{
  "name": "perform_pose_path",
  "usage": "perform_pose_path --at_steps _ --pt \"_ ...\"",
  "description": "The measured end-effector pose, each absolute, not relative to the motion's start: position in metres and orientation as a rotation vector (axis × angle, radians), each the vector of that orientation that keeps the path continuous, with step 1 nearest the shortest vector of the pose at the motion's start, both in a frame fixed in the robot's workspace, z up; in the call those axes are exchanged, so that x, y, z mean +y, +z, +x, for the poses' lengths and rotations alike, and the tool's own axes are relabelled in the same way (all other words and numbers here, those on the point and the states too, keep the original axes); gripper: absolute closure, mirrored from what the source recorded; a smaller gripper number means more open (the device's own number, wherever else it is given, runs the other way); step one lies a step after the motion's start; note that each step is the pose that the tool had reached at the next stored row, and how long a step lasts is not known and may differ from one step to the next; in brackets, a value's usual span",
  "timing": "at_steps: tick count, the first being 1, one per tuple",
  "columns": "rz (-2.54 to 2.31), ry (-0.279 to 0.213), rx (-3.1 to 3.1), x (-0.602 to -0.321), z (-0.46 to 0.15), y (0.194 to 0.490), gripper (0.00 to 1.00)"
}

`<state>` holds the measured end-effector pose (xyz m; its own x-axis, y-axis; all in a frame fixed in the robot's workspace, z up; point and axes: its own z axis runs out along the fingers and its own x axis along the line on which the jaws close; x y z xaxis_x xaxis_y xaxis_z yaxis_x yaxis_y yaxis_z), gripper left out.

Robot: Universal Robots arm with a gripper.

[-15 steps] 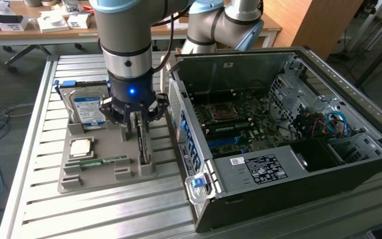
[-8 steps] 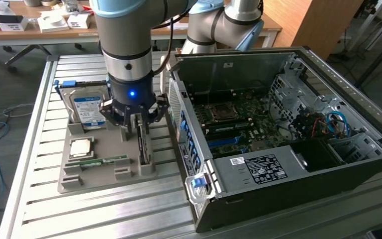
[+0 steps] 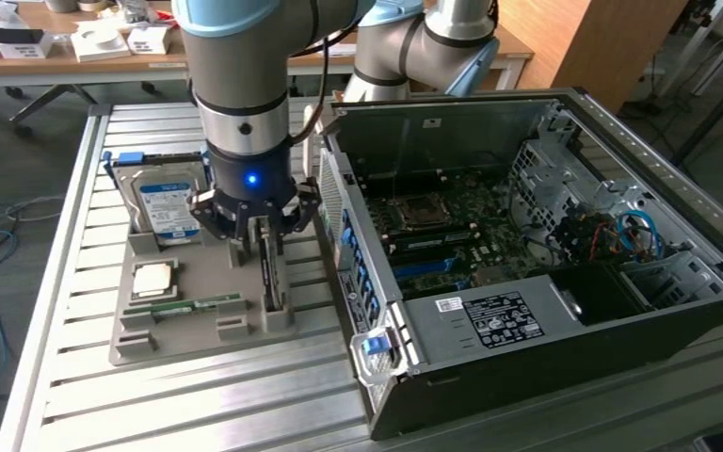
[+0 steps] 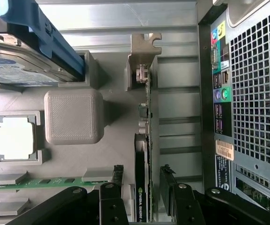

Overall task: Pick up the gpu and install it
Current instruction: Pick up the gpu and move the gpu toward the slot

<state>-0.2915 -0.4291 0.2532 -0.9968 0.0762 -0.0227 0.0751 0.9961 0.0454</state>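
Observation:
The gpu (image 3: 271, 275) stands on edge in a slot of the grey holder tray (image 3: 148, 344), between the hard drive side and the computer case. In the wrist view the gpu (image 4: 144, 136) is a thin dark card seen edge-on, with its metal bracket at the far end. My gripper (image 3: 261, 224) hangs directly over the card. It is open, and my gripper (image 4: 142, 176) straddles the card. A small gap shows between the card and each of the fingers (image 4: 118, 174).
The holder also carries a silver blue-labelled hard drive (image 3: 167, 202), a CPU (image 3: 152, 278) and a green RAM stick (image 3: 199, 304). The open computer case (image 3: 525, 254) stands close on the exterior view's right, its rear panel (image 4: 256, 93) near the card. Slatted metal table (image 3: 185, 405) below.

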Motion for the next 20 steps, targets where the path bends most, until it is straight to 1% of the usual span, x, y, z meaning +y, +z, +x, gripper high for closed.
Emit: perform_pose_path --at_steps 20 --pt "0.118 0.069 3.114 -0.428 -0.291 0.242 0.56"
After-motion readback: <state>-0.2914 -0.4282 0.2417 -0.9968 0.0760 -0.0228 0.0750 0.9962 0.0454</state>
